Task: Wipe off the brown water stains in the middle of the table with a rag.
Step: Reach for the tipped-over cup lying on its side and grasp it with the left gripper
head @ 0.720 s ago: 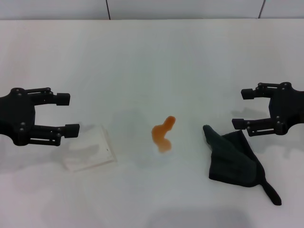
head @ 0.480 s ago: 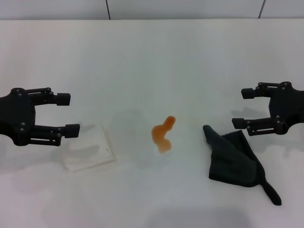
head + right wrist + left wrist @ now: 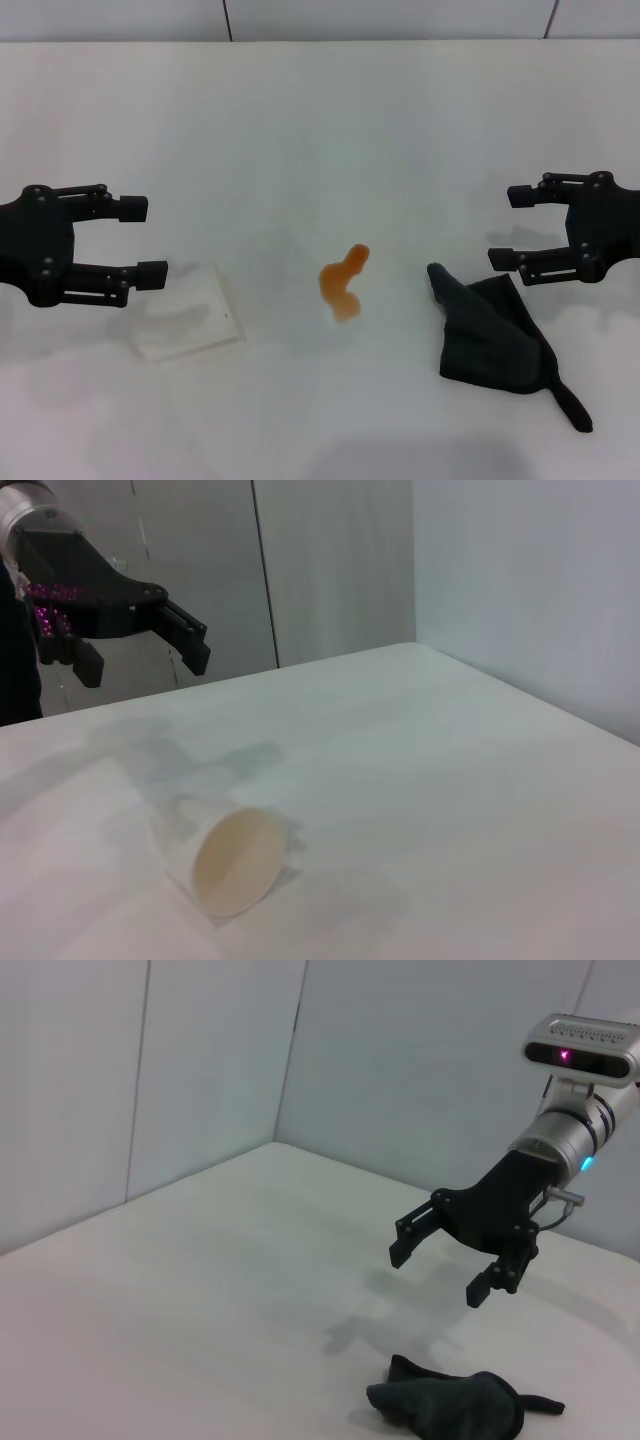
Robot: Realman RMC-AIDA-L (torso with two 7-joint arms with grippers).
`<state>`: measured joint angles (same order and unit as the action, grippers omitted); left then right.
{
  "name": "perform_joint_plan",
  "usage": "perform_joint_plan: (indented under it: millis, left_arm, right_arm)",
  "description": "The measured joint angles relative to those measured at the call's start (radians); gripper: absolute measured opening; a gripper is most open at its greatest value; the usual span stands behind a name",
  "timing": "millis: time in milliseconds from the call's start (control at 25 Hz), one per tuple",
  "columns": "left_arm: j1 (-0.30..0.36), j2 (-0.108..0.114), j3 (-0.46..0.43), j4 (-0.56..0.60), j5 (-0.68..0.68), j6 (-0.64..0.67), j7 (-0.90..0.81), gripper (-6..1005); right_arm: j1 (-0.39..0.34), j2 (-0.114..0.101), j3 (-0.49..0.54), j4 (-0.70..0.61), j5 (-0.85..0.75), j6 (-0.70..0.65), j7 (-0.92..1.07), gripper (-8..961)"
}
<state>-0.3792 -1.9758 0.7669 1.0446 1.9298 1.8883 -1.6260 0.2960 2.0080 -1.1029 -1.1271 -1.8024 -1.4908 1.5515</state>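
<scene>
An orange-brown wavy blot, the brown water stains (image 3: 344, 283), lies in the middle of the white table (image 3: 320, 130). To its right the dark charcoal rag (image 3: 495, 335) lies crumpled, its pointed tail toward the front; the left wrist view shows the rag (image 3: 450, 1405) too. My right gripper (image 3: 505, 228) hovers open just behind and right of the rag, and it is also in the left wrist view (image 3: 440, 1265). At the far left my left gripper (image 3: 143, 240) hangs open above the table, and the right wrist view (image 3: 150, 630) catches it as well.
A white plastic cup (image 3: 185, 312) lies on its side just in front of and right of the left gripper; its orange-tinted open end (image 3: 238, 861) shows in the right wrist view. A wall (image 3: 320, 18) runs along the table's far edge.
</scene>
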Motion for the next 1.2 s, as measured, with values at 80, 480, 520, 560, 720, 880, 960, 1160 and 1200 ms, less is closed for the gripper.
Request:
perform_joint_plan:
  millis: [80,480,520,560,720,880,960,1160,1200]
  left_arm:
    - [-0.001,0.000,0.000,0.000,0.000,-0.002,0.000,888]
    - [-0.024,0.022,0.000,-0.005,0.022,-0.017,-0.005,887]
    - [-0.029,0.026,0.000,-0.010,0.025,-0.017,-0.006,887]
    - [-0.039,0.030,0.000,-0.017,0.035,-0.017,-0.008,887]
    - [-0.076,0.036,-0.001,-0.038,0.104,-0.024,-0.011,887]
    - [-0.124,0.041,0.000,-0.067,0.185,-0.029,-0.012,887]
    - [-0.145,0.042,-0.001,-0.076,0.221,-0.033,-0.013,887]
    - [-0.175,0.043,0.003,-0.080,0.268,-0.039,-0.014,887]
    - [-0.181,0.043,0.004,-0.082,0.279,-0.040,-0.014,887]
  right_arm:
    - [0.000,0.000,0.000,0.000,0.000,0.000,0.001,844]
    - [0.003,0.001,-0.002,0.008,0.009,0.001,0.004,844]
    - [0.002,0.001,-0.003,0.008,0.012,0.001,0.004,844]
    - [0.001,0.001,-0.004,0.009,0.014,0.001,0.004,844]
    - [-0.004,0.001,-0.009,0.012,0.024,0.001,0.006,844]
    - [-0.006,0.002,-0.011,0.014,0.036,-0.002,0.007,843]
    - [-0.007,0.002,-0.011,0.015,0.040,-0.006,0.008,843]
    - [-0.010,0.002,-0.013,0.021,0.043,-0.010,0.009,843]
    - [-0.010,0.002,-0.014,0.025,0.043,-0.011,0.009,843]
